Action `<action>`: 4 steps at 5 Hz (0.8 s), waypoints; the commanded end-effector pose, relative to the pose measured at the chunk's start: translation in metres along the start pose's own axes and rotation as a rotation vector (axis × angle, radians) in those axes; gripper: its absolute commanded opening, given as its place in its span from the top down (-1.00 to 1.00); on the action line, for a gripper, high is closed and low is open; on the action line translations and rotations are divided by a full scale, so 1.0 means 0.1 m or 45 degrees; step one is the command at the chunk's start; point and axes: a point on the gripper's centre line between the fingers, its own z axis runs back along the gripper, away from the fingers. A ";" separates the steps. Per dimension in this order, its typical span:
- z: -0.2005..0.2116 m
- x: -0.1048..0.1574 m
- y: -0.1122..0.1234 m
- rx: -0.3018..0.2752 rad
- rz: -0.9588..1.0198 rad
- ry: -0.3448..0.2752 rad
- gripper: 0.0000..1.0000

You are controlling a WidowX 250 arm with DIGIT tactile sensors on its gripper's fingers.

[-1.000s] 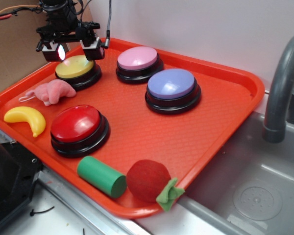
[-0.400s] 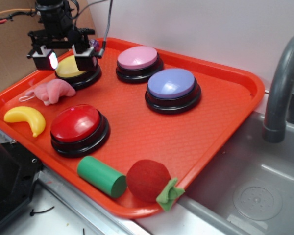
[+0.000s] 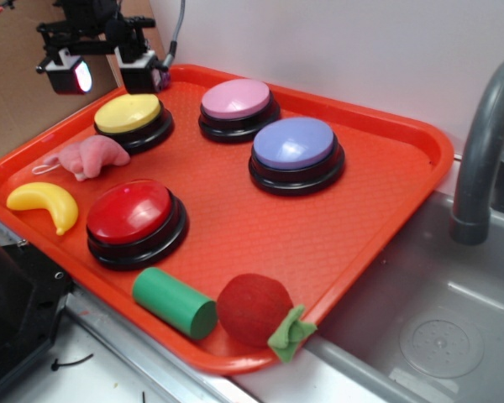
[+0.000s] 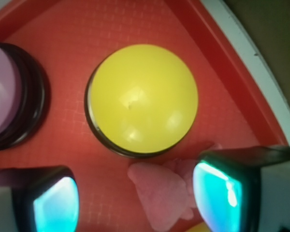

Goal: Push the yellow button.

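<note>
While the gripper (image 3: 102, 74) hangs in the upper left of the exterior frame, its 2 fingers stand spread apart with nothing between them, clear above the tray surface. One finger (image 3: 67, 74) sits further left, over the tray's far-left rim, and the other (image 3: 139, 72) is just above and behind the yellow button (image 3: 129, 113); neither touches the button in this view.

That yellow button rests on its black base in the upper left part of the orange tray (image 3: 378, 218), near the tray's back-left corner. To its right in the frame is the pink-topped button (image 3: 236, 99), and further right and slightly lower is the purple button (image 3: 294, 143). Lower left of centre sits the red button (image 3: 131, 211). A pink plush toy (image 3: 89, 156) lies just below the yellow button, between it and the red one, and a yellow toy banana (image 3: 45, 204) lies at the left edge of the tray. Along the tray's near edge are a green cylinder (image 3: 174, 301) and a red ball with a green leaf (image 3: 254, 309). A grey sink (image 3: 437, 327) with a dark faucet (image 3: 485, 151) fills the right side.

From the wrist view, the yellow button (image 4: 143, 98) fills the centre of the frame, the 2 fingertips (image 4: 55, 203) glowing cyan at the bottom corners, well apart, with the pink plush toy (image 4: 159, 191) showing between them.
</note>
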 end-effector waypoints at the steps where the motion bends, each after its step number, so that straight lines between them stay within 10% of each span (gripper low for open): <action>1: 0.33 0.13 0.08 -0.056 0.008 -0.104 -1.00; 4: 0.38 0.15 0.10 -0.057 -0.010 -0.085 -1.00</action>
